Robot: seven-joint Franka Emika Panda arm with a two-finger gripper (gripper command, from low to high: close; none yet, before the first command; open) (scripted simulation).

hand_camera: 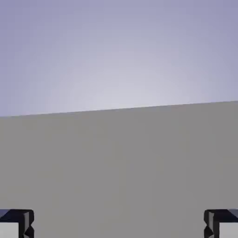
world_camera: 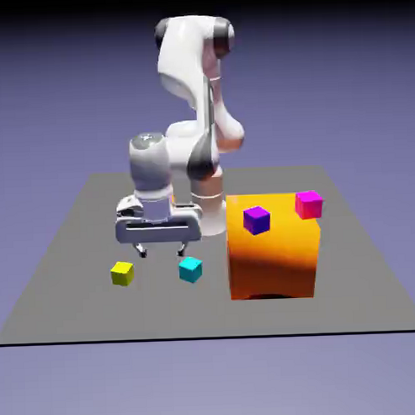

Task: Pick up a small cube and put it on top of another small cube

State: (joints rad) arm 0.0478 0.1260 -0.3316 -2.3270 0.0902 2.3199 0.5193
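Table (world_camera: 70,275) bearing an orange block (world_camera: 272,259), with a purple cube (world_camera: 257,219) and a pink cube (world_camera: 308,204) on its top. Gripper (world_camera: 163,250), jaws spread and empty, above bare tabletop between the yellow cube (world_camera: 121,273) and the cyan cube (world_camera: 190,269).

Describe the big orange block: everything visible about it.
The big orange block is a large, smooth, matte-looking cube, glowing yellow-orange near its top and shading darker toward the base. It sits upright on the grey table, toward the exterior view's right. The purple cube and magenta-pink cube appear to rest on its top. It is absent from the hand view.
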